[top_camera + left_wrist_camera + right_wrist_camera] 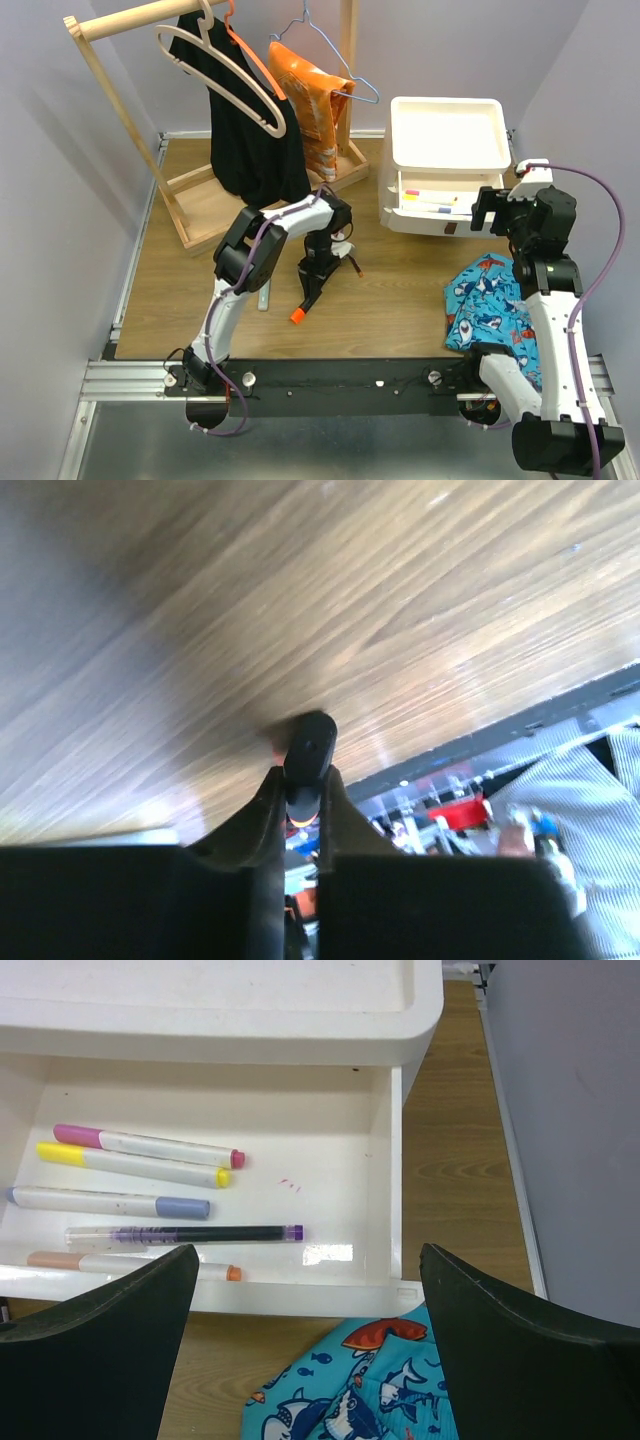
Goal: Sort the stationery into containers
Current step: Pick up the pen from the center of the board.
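Left end effector [303, 785] pinches an orange-tipped marker [297, 315] slanting tip-down toward near-left; right end effector [308, 1260] spread.

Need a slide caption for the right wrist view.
Open right gripper hovers before the white unit's pulled-out drawer, five pens lying inside, shark-print cloth below.

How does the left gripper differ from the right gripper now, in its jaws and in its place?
The left gripper has its jaws closed narrowly on a black marker; the right gripper has its jaws wide apart and holds nothing. The left gripper is over the wooden table; the right gripper faces the open drawer of the white drawer unit, where five pens lie. Both are dark in colour.
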### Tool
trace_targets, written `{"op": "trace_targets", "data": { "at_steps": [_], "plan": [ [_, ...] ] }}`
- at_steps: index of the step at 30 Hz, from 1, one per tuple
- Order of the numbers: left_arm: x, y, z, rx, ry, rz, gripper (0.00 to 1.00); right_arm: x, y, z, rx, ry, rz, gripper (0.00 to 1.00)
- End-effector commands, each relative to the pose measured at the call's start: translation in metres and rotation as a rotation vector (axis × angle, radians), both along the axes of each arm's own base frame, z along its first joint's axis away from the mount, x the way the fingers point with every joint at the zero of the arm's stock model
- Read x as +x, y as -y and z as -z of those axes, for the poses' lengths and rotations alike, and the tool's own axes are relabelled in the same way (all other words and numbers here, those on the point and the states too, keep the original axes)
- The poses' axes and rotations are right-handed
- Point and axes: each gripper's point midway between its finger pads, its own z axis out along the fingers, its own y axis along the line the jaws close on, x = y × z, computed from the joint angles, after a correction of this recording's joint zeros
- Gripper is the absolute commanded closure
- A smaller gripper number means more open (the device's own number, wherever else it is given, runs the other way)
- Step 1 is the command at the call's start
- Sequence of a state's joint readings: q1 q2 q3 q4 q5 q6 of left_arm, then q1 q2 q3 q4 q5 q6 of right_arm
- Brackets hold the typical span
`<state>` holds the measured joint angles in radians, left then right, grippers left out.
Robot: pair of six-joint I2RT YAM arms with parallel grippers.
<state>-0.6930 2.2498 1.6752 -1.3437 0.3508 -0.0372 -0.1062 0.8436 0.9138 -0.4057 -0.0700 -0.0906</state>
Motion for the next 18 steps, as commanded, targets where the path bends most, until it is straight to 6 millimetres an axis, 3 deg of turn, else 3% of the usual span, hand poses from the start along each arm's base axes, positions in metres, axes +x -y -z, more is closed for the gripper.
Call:
{"op": "trace_targets", "data": {
  "at_steps": [1, 5, 6, 8, 9, 11, 12, 15, 16, 17, 18],
  "plan": [
    [0.031, 0.010, -0.016, -0.169, 0.142, 0.031, 1.00, -0.003, 0.001, -0.011, -0.004, 0.026, -0.002, 0.01],
    [0.039, 0.012, -0.083, -0.338, 0.223, 0.060, 1.00, -0.002, 0.002, -0.014, -0.009, 0.045, 0.004, 0.01],
    [0.045, 0.018, -0.110, -0.406, 0.281, 0.071, 1.00, -0.002, 0.002, -0.015, -0.006, 0.050, 0.005, 0.01],
    [0.042, 0.027, -0.146, -0.524, 0.294, 0.108, 1.00, -0.002, 0.001, -0.013, 0.004, 0.056, 0.007, 0.01],
    [0.053, 0.039, -0.180, -0.611, 0.374, 0.137, 1.00, -0.002, 0.001, -0.014, 0.006, 0.060, 0.009, 0.01],
    [0.058, 0.055, -0.221, -0.743, 0.438, 0.163, 1.00, -0.003, 0.002, -0.013, 0.008, 0.063, 0.014, 0.01],
    [0.069, 0.069, -0.261, -0.848, 0.543, 0.203, 1.00, -0.003, 0.004, -0.013, 0.005, 0.064, 0.021, 0.01],
    [0.082, 0.092, -0.333, -1.070, 0.748, 0.277, 1.00, -0.002, 0.006, -0.012, 0.004, 0.067, 0.031, 0.01],
    [0.086, 0.097, -0.347, -1.108, 0.800, 0.276, 1.00, -0.002, 0.006, -0.011, 0.010, 0.067, 0.033, 0.01],
    [0.103, 0.110, -0.374, -1.198, 0.936, 0.303, 1.00, 0.000, 0.006, -0.010, 0.015, 0.066, 0.033, 0.01],
    [0.103, 0.113, -0.373, -1.218, 0.938, 0.271, 1.00, 0.001, 0.006, -0.011, 0.021, 0.066, 0.033, 0.01]
  ]
}}
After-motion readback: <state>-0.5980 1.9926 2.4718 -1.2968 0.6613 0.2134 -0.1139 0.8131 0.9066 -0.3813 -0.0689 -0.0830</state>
